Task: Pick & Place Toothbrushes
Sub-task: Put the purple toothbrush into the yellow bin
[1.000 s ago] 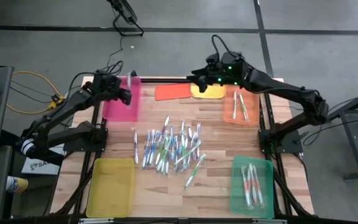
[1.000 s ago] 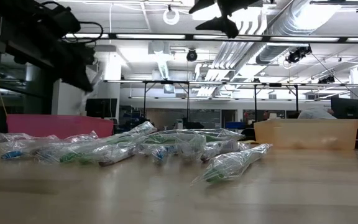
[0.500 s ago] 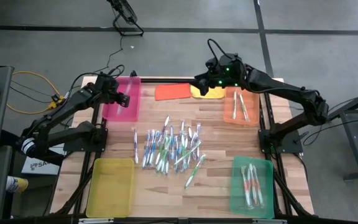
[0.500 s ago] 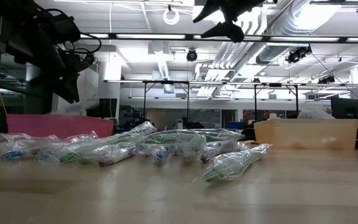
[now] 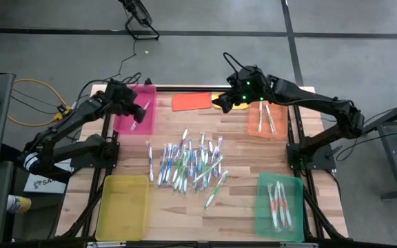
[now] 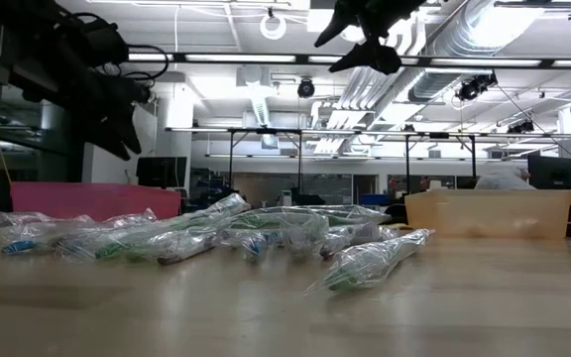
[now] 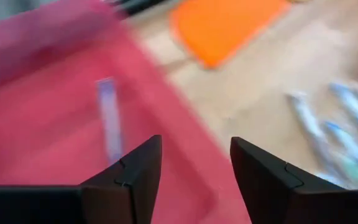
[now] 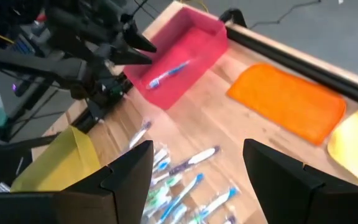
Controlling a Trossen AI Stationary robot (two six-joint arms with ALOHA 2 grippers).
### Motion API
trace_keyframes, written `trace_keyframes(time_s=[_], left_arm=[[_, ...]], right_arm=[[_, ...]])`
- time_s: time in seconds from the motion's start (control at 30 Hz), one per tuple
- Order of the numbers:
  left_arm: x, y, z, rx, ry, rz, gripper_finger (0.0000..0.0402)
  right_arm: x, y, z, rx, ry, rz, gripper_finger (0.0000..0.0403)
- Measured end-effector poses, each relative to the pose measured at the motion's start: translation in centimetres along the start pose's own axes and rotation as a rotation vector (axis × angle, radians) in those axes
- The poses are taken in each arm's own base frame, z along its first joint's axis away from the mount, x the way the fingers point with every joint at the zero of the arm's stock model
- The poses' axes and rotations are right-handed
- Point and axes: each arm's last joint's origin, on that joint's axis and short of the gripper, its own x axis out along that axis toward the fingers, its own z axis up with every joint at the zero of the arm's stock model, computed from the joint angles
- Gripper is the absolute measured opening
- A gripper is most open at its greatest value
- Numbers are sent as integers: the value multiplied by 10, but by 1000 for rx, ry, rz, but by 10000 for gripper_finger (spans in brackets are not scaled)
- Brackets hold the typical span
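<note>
High view: near the counter's (image 5: 240, 148) front edge, a green plastic tray (image 5: 280, 205) holds several sorted toothbrushes beside a seemingly empty yellow tray (image 5: 122, 207). Mid-counter, a heap of wrapped white-and-coloured toothbrushes (image 5: 188, 164) awaits sorting — most of the job. Farther back, the left hand (image 5: 135, 108), fingers parted and empty, hovers over a pink tray (image 5: 136, 120) containing one blue-handled toothbrush (image 8: 168, 73); the right hand (image 5: 222, 103) hangs open, empty, beside an orange tray (image 5: 265, 118) holding a few more.

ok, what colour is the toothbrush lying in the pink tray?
Blue and white toothbrush in the pink tray, clearest in the right wrist view.
</note>
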Motion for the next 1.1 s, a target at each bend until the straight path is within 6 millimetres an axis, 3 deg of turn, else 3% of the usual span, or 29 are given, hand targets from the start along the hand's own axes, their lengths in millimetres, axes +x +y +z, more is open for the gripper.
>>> trace_keyframes(time_s=[0.17, 0.4, 0.73, 1.1], left_arm=[[-6, -15, 6, 299, -51, -356, 167], [-9, -40, 6, 510, -43, -477, 148], [-1, -56, -24, 93, 392, -351, 147], [-5, -81, -37, -57, 439, -208, 147]], right_arm=[[-2, -1, -8, 3, 71, -28, 243], [-27, -8, -11, 73, 98, -108, 243], [-80, -18, -21, 159, 66, -296, 243], [-120, -23, -31, 111, -4, -453, 243]])
